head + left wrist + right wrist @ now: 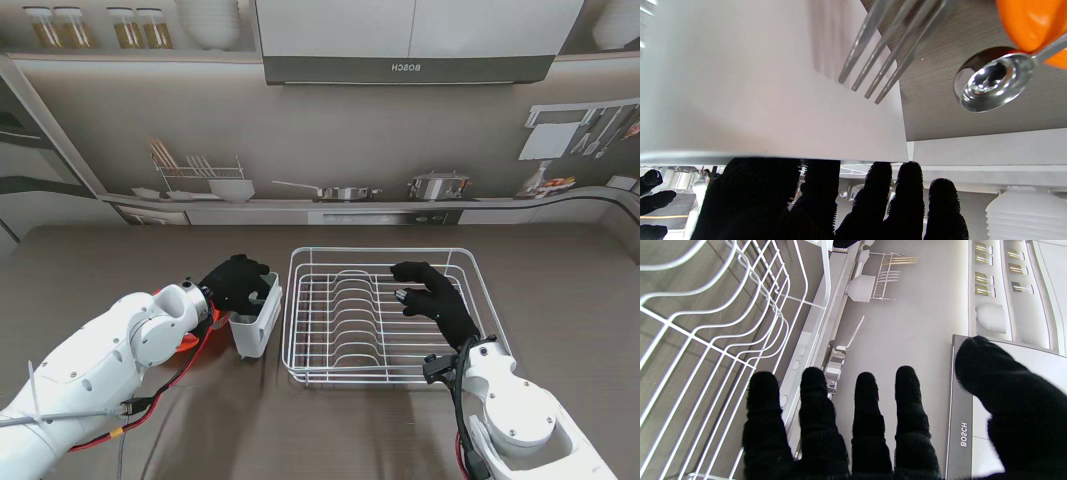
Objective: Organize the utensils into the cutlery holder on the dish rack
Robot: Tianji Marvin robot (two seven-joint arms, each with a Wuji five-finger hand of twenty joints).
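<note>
The white cutlery holder (pixel 255 322) stands against the left side of the white wire dish rack (pixel 380 315). My left hand (pixel 238 283) lies over the holder's top, fingers (pixel 907 196) stretched past its rim, and nothing shows in them. In the left wrist view the holder's outer wall (pixel 773 83) fills the upper left of the frame. A fork (pixel 887 43) reaches across in front of the wall and a spoon (pixel 990 83) juts out above the table, their handles running to an orange dish (pixel 1033 23). My right hand (pixel 435 300) hovers open over the rack's right half, its fingers (pixel 867 413) spread and empty.
The orange dish (pixel 190 335) sits under my left forearm, mostly hidden. Red and black cables (pixel 150 400) hang from that arm. The brown table (pixel 560 290) extends around the rack. A printed kitchen backdrop (pixel 400 120) closes the far side.
</note>
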